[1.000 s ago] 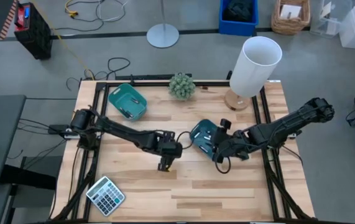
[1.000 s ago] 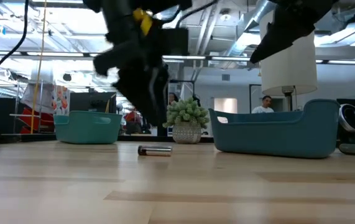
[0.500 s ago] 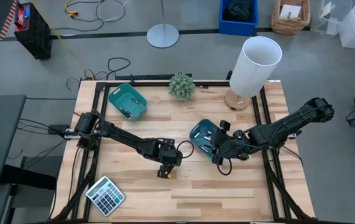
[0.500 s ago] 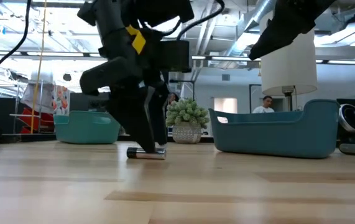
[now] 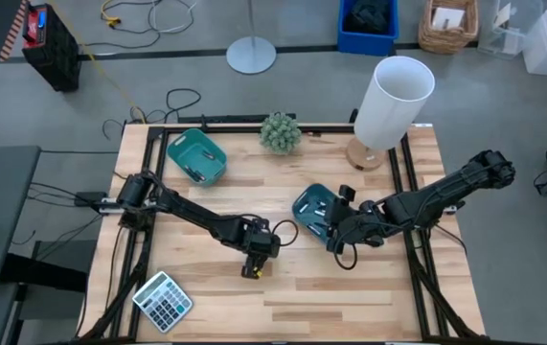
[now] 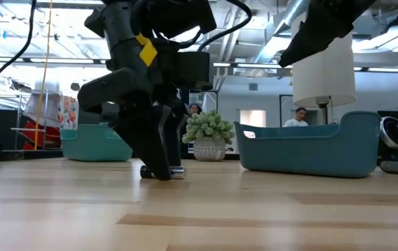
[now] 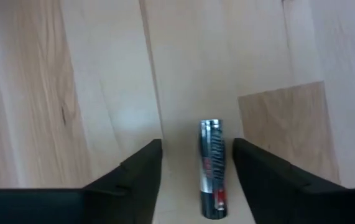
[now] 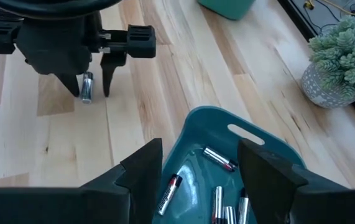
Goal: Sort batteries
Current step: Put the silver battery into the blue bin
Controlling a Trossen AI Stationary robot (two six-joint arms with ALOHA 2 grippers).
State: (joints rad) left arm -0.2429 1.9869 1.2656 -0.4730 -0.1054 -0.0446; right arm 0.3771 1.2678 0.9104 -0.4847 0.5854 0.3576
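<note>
Straddling battery [image 7: 212,168] on table [image 5: 350,287] | we see left end effector [image 7: 196,163] unclenched, not gripping | right end effector [image 8: 201,163] unclenched over teal tray [image 8: 193,124]

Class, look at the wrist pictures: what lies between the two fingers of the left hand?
One silvery battery lies on the bare wooden table between the open fingers of the left hand. The left wrist view shows it best; the right wrist view confirms it.
</note>
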